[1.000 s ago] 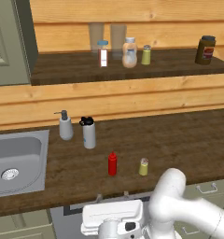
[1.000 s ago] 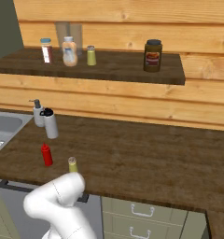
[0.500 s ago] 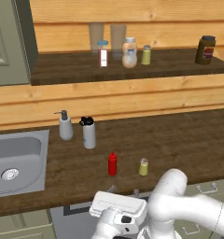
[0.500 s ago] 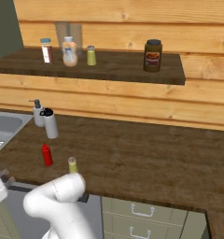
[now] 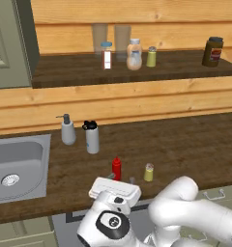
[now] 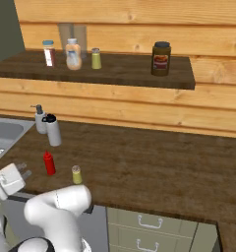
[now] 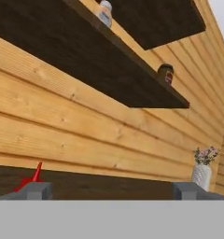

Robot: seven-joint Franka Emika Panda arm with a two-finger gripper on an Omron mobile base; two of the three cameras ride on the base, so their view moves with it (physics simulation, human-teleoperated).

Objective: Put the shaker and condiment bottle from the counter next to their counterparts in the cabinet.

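Gripper (image 7: 111, 190) is wide open with nothing in it. Red condiment bottle (image 5: 116, 169) and shaker (image 5: 148, 172) sit on the counter (image 5: 185, 144).

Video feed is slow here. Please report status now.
Claw open, empty, low before counter. Condiment bottle and shaker stand on counter, untouched. Nothing between.

Even, bright, shadowless; slightly soft.

Two base cameras look forward and down from behind the arm, left and right, sharing the worktop (image 5: 185, 144) and shelf (image 5: 176, 67). The hand camera sits low, close to the worktop, tilted up at the shelf underside.
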